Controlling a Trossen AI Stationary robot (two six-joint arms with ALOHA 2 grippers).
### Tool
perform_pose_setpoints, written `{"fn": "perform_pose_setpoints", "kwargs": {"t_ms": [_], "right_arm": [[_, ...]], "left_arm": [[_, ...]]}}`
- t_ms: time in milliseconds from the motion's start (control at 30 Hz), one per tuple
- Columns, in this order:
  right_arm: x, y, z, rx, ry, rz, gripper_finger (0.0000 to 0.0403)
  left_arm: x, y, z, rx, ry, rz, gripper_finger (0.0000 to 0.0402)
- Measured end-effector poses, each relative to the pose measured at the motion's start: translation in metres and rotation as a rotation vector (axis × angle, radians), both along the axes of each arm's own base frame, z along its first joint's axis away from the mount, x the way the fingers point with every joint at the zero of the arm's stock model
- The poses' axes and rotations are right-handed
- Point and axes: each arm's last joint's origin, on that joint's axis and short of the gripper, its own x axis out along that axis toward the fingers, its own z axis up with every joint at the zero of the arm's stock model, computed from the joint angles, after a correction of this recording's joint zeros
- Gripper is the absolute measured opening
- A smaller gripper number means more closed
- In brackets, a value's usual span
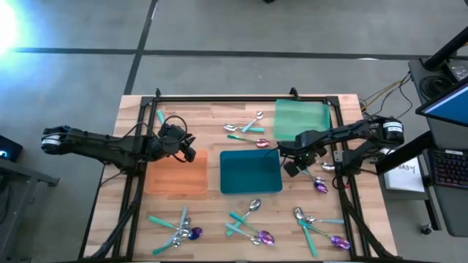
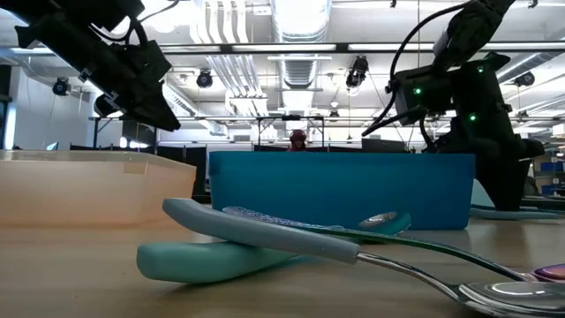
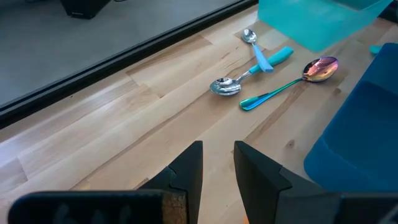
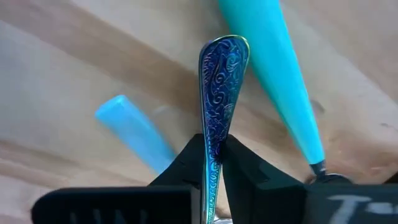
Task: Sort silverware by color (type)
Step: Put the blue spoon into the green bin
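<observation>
My right gripper (image 4: 214, 155) is shut on an iridescent purple-blue utensil (image 4: 221, 81). It is beside the right edge of the teal tray (image 1: 251, 172) in the high view (image 1: 292, 166). My left gripper (image 3: 217, 165) hangs over the orange tray (image 1: 175, 175), empty, its fingers a narrow gap apart. Teal-handled and iridescent spoons and forks lie flat on the table: some at the far middle (image 1: 245, 131) and clusters along the near edge (image 1: 179, 228) (image 1: 248, 223) (image 1: 318, 226). My right gripper pinches the utensil's patterned handle (image 4: 214, 140) between its two fingers, which lie across it. The handle's rounded free end (image 4: 224, 50) sticks out past the fingertips. The head shows just below and right of the gripper in the high view. The handle appears to be off the wood.
A green tray (image 1: 301, 120) stands at the far right, next to the teal one. A black frame (image 1: 241, 100) runs around the table top. Two spoons and an iridescent spoon (image 3: 292, 84) lie ahead of my left gripper. Teal-handled utensils (image 2: 265, 243) lie at the near edge.
</observation>
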Motion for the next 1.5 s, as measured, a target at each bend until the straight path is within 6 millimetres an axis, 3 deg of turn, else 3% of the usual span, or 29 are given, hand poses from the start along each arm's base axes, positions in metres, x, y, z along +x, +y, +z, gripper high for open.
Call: {"fn": "perform_pose_setpoints", "kwargs": {"t_ms": [233,500,767,967,1167,1333,1500], "right_arm": [[-0.006,0.001,0.021,-0.022,-0.099,-0.002,0.0026],[-0.006,-0.001,0.065,-0.095,-0.318,0.049,0.0026],[0.001,-0.021,0.128,-0.435,-0.462,0.193,0.0026],[0.013,-0.049,0.16,-0.785,-0.3,0.343,0.0027],[0.029,-0.078,0.149,-0.812,-0.105,0.442,0.0027],[0.036,-0.093,0.115,-0.707,0.054,0.497,0.0027],[0.032,-0.092,0.083,-0.578,0.201,0.493,0.0027]], "left_arm": [[0.0,0.0,0.0,0.0,-0.001,0.0,0.0075],[0.001,0.0,0.001,0.001,-0.012,0.001,0.0075],[0.001,0.0,0.001,0.004,-0.016,0.001,0.0075],[0.001,0.0,0.001,0.005,-0.016,0.001,0.0075],[0.001,0.0,0.001,0.005,-0.016,0.001,0.0075],[0.001,0.0,0.001,0.005,-0.015,0.001,0.0075],[0.001,0.0,0.001,0.005,-0.015,0.001,0.0075]]}}
